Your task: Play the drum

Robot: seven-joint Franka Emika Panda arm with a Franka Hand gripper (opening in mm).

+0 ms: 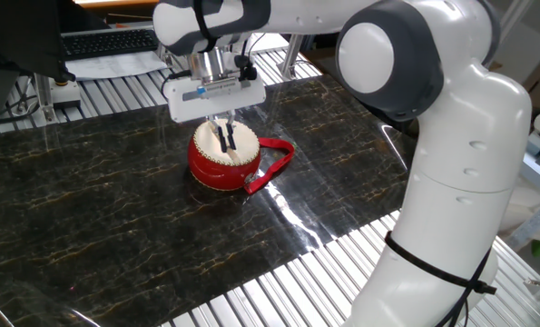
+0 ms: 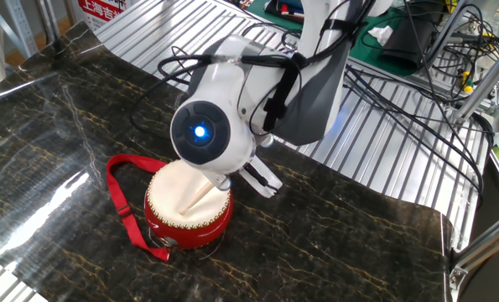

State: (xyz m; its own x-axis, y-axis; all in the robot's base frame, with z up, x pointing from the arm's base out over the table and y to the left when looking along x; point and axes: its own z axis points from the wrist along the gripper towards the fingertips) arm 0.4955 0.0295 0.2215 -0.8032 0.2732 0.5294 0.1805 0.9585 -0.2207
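The drum [image 1: 222, 161] is a small squat red one with a cream skin and a studded rim. It sits on the dark marble-patterned mat, also in the other fixed view [image 2: 182, 208]. Its red strap loop [image 1: 274, 162] lies beside it. My gripper [image 1: 223, 133] hangs tilted above the drum and is shut on a thin pale wooden stick [image 2: 197, 197]. The stick slants down across the skin, and its lower end rests on or just over the skin. In the other fixed view the arm's wrist hides the fingers.
The dark mat [image 1: 115, 227] lies on a ribbed metal tabletop [image 1: 279, 291]. A keyboard [image 1: 106, 41] and papers sit behind the mat. Cables [image 2: 400, 101] trail over the metal slats near the arm's base. A metal frame post [image 2: 484, 243] stands at the right edge.
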